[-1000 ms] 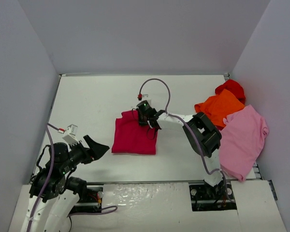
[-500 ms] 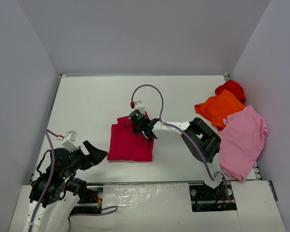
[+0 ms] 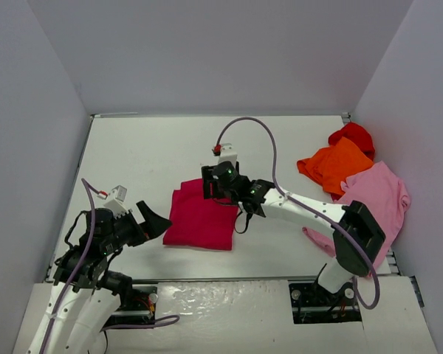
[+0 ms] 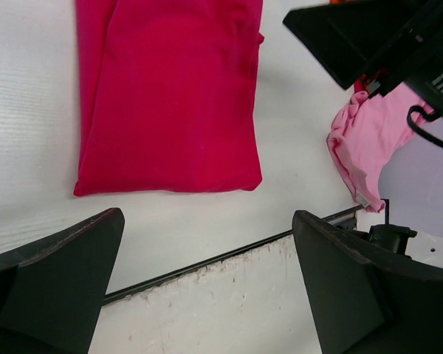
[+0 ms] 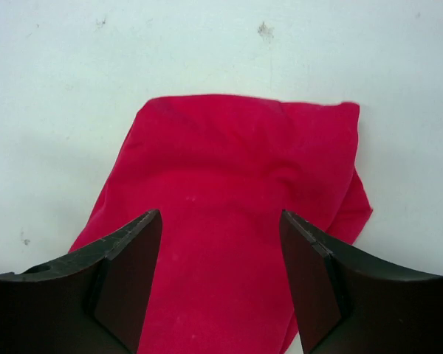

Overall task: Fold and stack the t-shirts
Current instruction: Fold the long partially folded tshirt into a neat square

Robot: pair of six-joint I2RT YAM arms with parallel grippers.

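Squarely mid-table [image 3: 133,147] lies the folded crimson shirt [image 3: 199,221]. The right fingers [image 5: 129,273] hang apart over its far end, gripping nothing. The left fingers [image 4: 59,273] stand wide apart near its left side, empty. The orange shirt [image 3: 332,166], red shirt [image 3: 354,135] and pink shirt [image 3: 373,206] lie heaped at the right.

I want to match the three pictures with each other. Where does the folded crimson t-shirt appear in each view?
Top external: the crimson t-shirt lies near the centre, slightly left.
Left wrist: it fills the upper left and is cut by the top edge.
Right wrist: it runs from the centre down to the bottom edge.
Shared landmark: the white table under it.
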